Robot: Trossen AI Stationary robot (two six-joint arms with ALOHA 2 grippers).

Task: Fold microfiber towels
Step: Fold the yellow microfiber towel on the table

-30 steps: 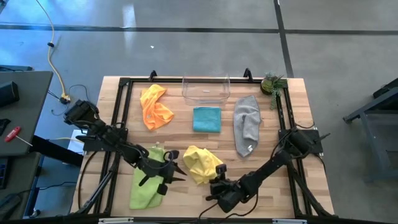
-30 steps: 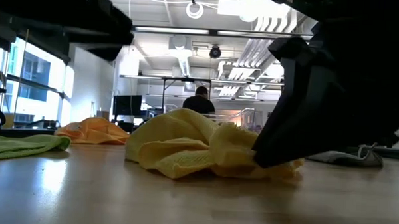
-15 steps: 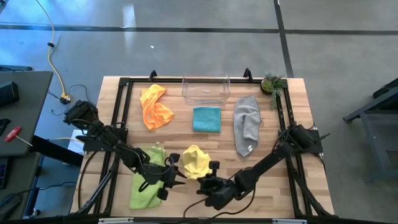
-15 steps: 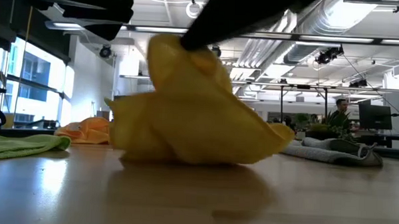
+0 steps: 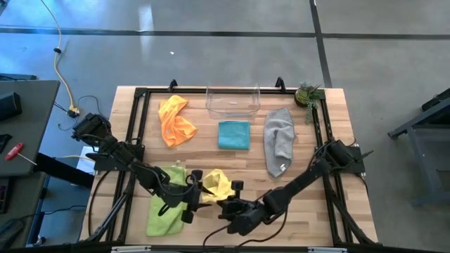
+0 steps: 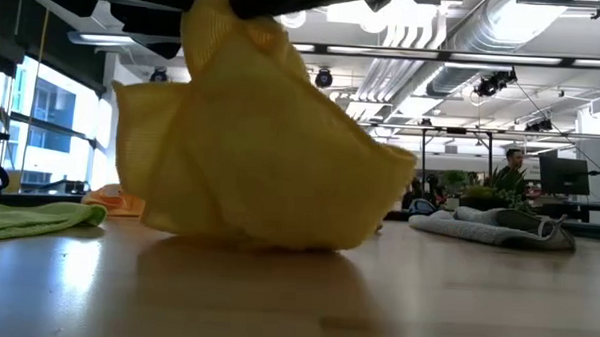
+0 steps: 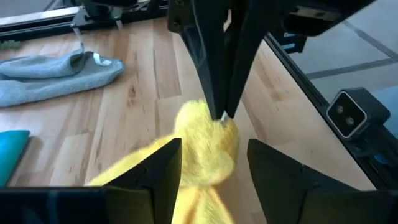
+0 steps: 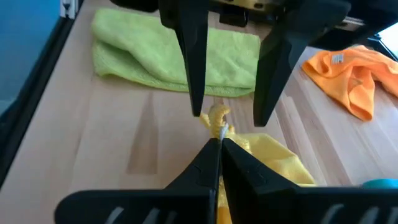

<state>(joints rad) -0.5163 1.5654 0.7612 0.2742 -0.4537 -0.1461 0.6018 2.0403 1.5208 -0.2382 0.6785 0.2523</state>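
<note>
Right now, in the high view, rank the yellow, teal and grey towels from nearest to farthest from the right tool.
1. Yellow towel: pinched in the right tool, table's front.
2. Teal towel: mid-table, below the bin.
3. Grey towel: farther right, by the plant.

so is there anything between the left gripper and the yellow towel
Nothing visible. The left gripper is open with the yellow towel bunched between its fingers, and the right gripper is shut on the towel's tip just in front of it.

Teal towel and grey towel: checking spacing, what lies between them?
Only bare wooden table separates the teal towel from the grey towel, seen in the high view.
</note>
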